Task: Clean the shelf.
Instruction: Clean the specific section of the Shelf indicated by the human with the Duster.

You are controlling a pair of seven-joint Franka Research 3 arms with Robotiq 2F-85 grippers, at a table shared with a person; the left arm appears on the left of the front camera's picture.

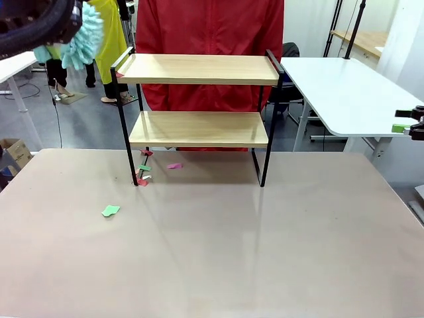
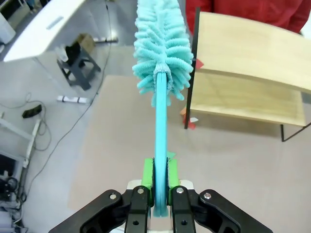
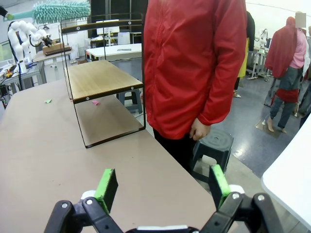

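L gripper (image 2: pixel 160 180) clamped shut on teal duster (image 2: pixel 163 43) handle, fluffy head at frame top. R gripper (image 3: pixel 163 187) wide open, holding nothing. Shelf (image 1: pixel 199 69) upper centre in front view, on desk (image 1: pixel 265 252); paper scraps (image 1: pixel 143 180) by its left foot.

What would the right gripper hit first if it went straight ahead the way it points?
Likely the person's red jacket, straight ahead of the open right gripper; the shelf lies off to the side.
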